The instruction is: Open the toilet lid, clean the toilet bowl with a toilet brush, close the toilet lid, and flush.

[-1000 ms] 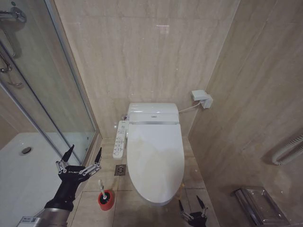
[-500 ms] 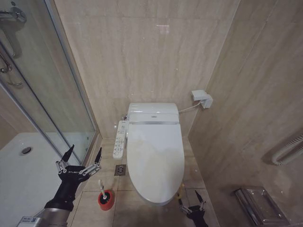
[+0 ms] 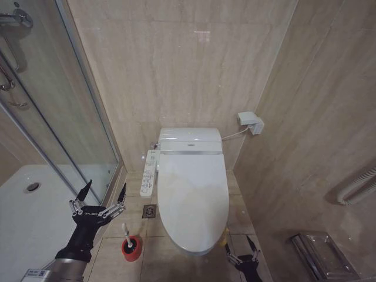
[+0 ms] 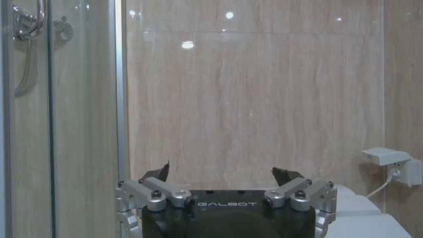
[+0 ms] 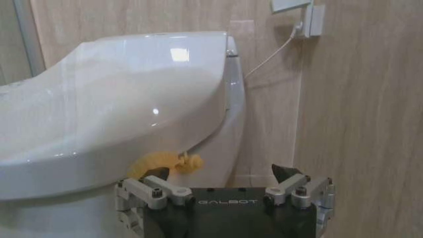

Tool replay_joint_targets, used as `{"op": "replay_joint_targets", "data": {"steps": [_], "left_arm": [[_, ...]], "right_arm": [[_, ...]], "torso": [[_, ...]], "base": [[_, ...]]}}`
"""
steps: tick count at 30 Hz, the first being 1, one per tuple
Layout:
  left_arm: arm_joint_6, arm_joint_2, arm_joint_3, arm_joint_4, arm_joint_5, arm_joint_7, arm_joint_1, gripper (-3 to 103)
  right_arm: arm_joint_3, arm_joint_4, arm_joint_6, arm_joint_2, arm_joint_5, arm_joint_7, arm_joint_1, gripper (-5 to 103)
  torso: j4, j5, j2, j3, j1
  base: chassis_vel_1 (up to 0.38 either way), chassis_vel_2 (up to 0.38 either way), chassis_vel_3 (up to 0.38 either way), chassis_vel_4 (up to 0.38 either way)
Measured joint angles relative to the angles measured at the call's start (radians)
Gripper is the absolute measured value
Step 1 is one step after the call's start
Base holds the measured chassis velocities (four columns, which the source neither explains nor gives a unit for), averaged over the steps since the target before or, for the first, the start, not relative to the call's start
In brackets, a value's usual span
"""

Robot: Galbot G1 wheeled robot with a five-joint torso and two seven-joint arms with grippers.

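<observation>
The toilet lid (image 3: 192,191) lies shut over the toilet bowl, hiding the inside of the bowl. In the right wrist view the toilet lid (image 5: 112,99) bulges close ahead, with a yellow tag (image 5: 162,163) under its rim. My right gripper (image 3: 239,245) hovers low by the toilet's front right corner, open and empty (image 5: 223,171). The toilet brush (image 3: 124,230) stands in its red cup (image 3: 131,248) on the floor left of the toilet. My left gripper (image 3: 106,188) is raised just above and left of the brush, open with nothing in it (image 4: 223,172).
A side control panel (image 3: 150,172) juts from the toilet's left, with a floor drain (image 3: 149,211) below it. The glass shower door (image 3: 64,117) and white shower tray (image 3: 23,217) bound the left. On the right are the wall socket box (image 3: 251,122), a hose (image 3: 358,187) and a metal holder (image 3: 320,252).
My right gripper has crept slightly forward and rightward beside the toilet's front. The left arm, lid and brush have not moved.
</observation>
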Motion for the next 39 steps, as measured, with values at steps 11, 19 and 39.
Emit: {"op": "replay_joint_targets", "data": {"steps": [11, 19, 39], "left_arm": [[0.000, 0.000, 0.000, 0.000, 0.000, 0.000, 0.000, 100], [0.000, 0.000, 0.000, 0.000, 0.000, 0.000, 0.000, 100], [0.000, 0.000, 0.000, 0.000, 0.000, 0.000, 0.000, 100]], "right_arm": [[-0.007, -0.046, 0.040, 0.006, 0.064, -0.035, 0.002, 100], [-0.012, -0.087, 0.087, 0.017, 0.080, -0.036, 0.023, 100], [-0.023, -0.111, 0.131, 0.034, 0.130, -0.074, 0.045, 100]], "torso": [[0.0000, 0.0000, 0.000, 0.000, 0.000], [0.0000, 0.0000, 0.000, 0.000, 0.000], [0.0000, 0.0000, 0.000, 0.000, 0.000]], "base": [[0.000, 0.000, 0.000, 0.000], [0.000, 0.000, 0.000, 0.000], [0.000, 0.000, 0.000, 0.000]]}}
